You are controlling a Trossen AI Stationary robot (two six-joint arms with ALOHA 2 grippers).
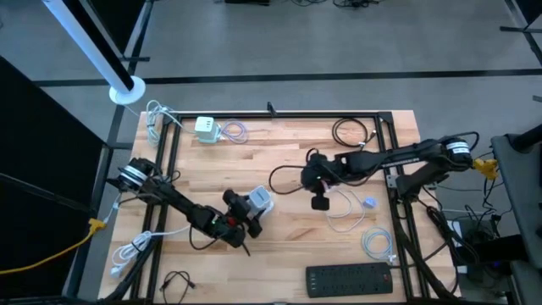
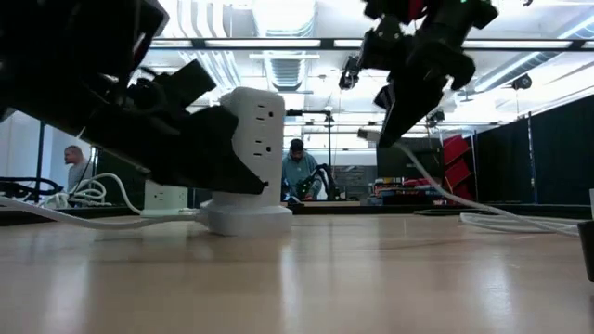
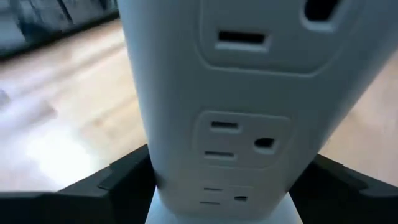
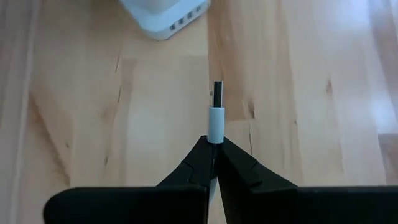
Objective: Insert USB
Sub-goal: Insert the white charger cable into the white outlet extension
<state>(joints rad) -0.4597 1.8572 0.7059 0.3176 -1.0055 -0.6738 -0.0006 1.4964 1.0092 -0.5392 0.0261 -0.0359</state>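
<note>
Left pincer [image 1: 251, 213] clamps power tower [image 1: 261, 200]; right pincer [image 4: 214, 149] pinches USB plug [image 4: 216, 109]. Risk: plug tilts, misses port, tower tips.

Black power strip [image 1: 351, 280], white charger [image 1: 206, 128]

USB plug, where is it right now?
The USB plug is pinched in the right gripper, raised above the table, right of the white power tower that the left gripper holds.

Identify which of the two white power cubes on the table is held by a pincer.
The white power cube near the table's middle, clamped by the left pincer. The other cube, by the far edge, sits untouched.
</note>
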